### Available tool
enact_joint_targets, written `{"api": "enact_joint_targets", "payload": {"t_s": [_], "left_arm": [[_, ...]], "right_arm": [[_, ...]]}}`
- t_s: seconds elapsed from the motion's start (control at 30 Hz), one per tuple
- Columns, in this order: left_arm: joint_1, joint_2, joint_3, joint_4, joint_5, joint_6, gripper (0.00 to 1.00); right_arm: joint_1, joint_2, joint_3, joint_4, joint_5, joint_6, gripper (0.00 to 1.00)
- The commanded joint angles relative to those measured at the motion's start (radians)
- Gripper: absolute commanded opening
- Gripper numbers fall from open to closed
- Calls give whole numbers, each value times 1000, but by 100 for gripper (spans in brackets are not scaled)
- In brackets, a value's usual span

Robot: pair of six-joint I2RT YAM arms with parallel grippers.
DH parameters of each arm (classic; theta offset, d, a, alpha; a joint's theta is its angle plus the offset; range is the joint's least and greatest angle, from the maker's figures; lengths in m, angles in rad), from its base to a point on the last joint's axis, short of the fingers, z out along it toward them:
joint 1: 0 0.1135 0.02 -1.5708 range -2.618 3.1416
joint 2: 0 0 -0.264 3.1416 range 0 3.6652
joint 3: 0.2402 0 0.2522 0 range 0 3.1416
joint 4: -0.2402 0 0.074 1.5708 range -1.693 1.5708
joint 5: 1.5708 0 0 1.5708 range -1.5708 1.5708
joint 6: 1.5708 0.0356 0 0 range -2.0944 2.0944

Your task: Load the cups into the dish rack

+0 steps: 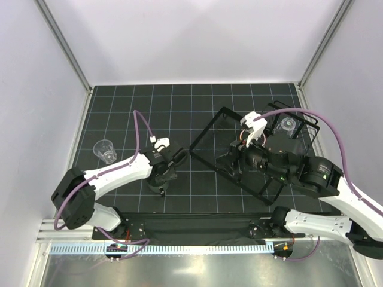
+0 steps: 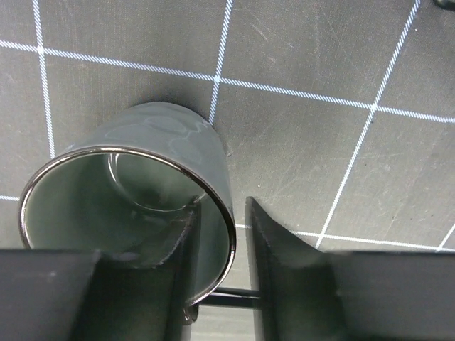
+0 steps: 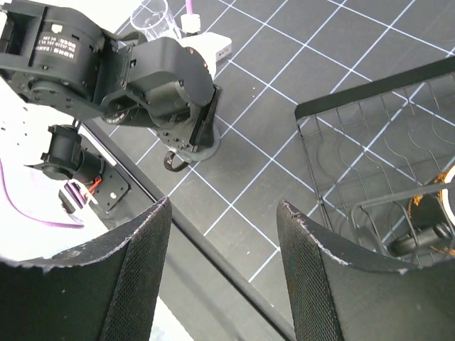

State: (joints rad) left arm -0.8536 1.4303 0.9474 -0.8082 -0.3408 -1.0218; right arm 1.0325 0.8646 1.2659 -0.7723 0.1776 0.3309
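A grey, glassy cup (image 2: 142, 170) with a dark rim stands on the mat under my left gripper (image 1: 163, 184). It also shows in the right wrist view (image 3: 192, 150), with a small handle loop. One finger is inside the cup and one outside; a thin gap shows between the rim and the outer finger (image 2: 284, 256). My right gripper (image 3: 224, 204) is part open and empty, above the mat by the near left corner of the black wire dish rack (image 1: 206, 128). A clear tumbler (image 1: 289, 125) sits in the rack's far right. Another clear tumbler (image 1: 106, 150) is on the mat at the left.
The rack's bars (image 3: 370, 89) fill the right of the right wrist view. An orange-edged thing (image 3: 446, 186) inside it is mostly cut off. The left tumbler shows there too (image 3: 158, 15). The table's front rail (image 1: 197, 218) runs below both grippers.
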Motion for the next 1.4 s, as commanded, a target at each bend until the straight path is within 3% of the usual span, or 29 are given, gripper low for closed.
{"api": "enact_joint_targets", "payload": {"t_s": [0.0,0.1,0.23,0.3,0.43,0.47,0.7,0.97,1.13,1.37], "left_arm": [[-9,-57,-12,33,-44,-37,43],[-9,-120,2,21,-53,-35,59],[-12,-215,48,-48,-58,-31,68],[-12,-295,56,-78,-78,-38,68],[-12,-465,70,-232,-263,-106,68],[-12,-510,73,-273,-332,-118,68],[-12,-797,59,-358,-467,-184,69],[-12,-880,51,-407,-477,-196,73],[-13,-918,18,-395,-446,-198,73],[-12,-987,-16,-402,-426,-221,73]], "right_arm": [[5,19,24,70,-21,-9,63],[6,45,52,67,-9,-23,63],[5,97,96,41,92,-33,63],[5,143,130,27,126,-42,62],[5,227,187,-2,160,-44,63],[6,249,205,-4,148,-47,62],[46,460,280,-4,73,-16,63],[121,744,334,10,22,-15,68],[130,835,317,80,-3,-10,69],[132,993,421,70,37,37,69]]}}
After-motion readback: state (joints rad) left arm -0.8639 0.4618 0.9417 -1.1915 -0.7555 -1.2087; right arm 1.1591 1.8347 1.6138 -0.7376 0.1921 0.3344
